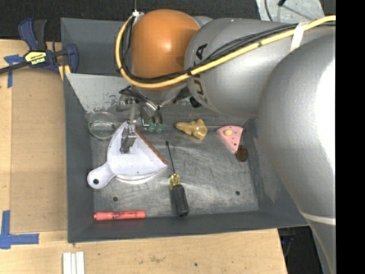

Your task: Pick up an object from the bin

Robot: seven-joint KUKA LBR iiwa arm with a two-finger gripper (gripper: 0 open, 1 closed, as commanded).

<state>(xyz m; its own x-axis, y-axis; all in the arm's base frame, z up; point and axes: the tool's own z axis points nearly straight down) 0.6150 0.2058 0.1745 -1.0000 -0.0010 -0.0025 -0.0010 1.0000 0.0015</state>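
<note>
Setting: robotics lab, test rig. Evidence: large silver industrial arm [256, 79] with orange wrist cover [159, 41] over a grey metal bin [77, 170]. It holds unrelated odds: screwdriver [179, 197], red marker [120, 215], white scoop [137, 163], pink wedge [231, 136].

white flat fan-shaped plastic piece [137, 165] w/ a short round-ended handle w/ a hole, lying flat at left-centre of the bin [77, 198], handle pointing lower left, brown strip along its right edge.
</note>
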